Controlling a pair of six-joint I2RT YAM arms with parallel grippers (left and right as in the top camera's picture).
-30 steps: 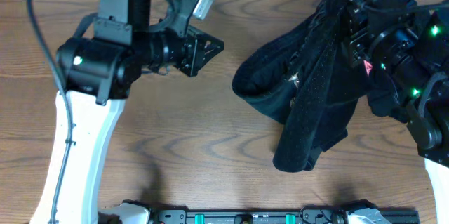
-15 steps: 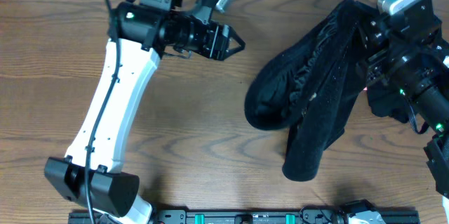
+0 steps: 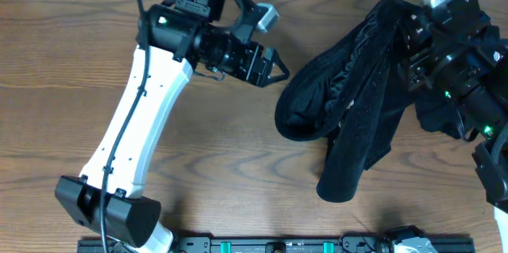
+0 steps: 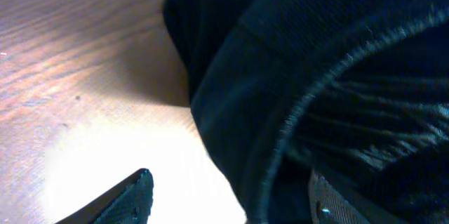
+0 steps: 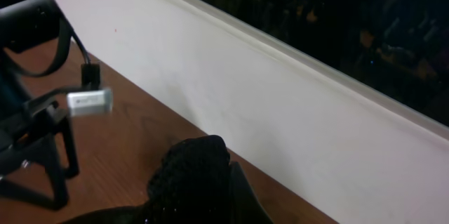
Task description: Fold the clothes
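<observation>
Near the centre of the wooden table (image 3: 226, 162), left gripper (image 3: 276, 69) with fingers spread wide, tips just beside the edge of the clothes (image 3: 357, 106), right gripper (image 3: 405, 24) pinching the upper end of that black fuzzy garment, the rest hanging in the air above the table's right side

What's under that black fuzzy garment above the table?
The wooden table and a bit of pink cloth show under the black garment. Anything else beneath its hanging folds is covered, so it cannot be told.
</observation>
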